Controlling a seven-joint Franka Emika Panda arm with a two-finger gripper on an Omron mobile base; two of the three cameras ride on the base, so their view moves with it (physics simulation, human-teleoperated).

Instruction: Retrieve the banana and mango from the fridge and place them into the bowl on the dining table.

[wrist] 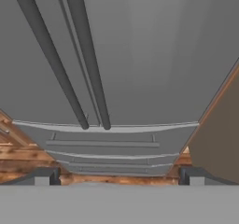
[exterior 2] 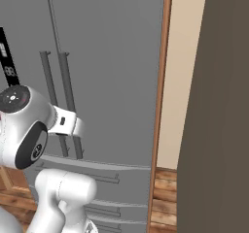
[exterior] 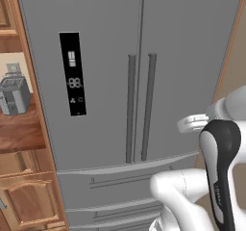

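The grey fridge (exterior: 110, 76) stands shut in front of me, with its black display panel (exterior: 73, 73) on the left door. Two long vertical bar handles (exterior: 139, 107) meet at the door seam, and three wide drawers (exterior: 120, 182) lie below. In the hand view my gripper (wrist: 117, 176) is open, its fingertips (wrist: 44, 176) far apart with nothing between them. It faces the right door of the fridge (wrist: 149, 55), a little right of the handles (wrist: 88, 59). In the right base view my arm stands before the fridge (exterior 2: 116, 72). The banana, mango, bowl and dining table are out of view.
A grey toaster (exterior: 14, 95) sits on a wooden counter left of the fridge, above wooden cabinets (exterior: 29, 201). A wooden trim panel (exterior 2: 163, 81) borders the fridge's right side, with a beige wall (exterior 2: 185, 72) and a tall dark panel (exterior 2: 221, 106) beyond.
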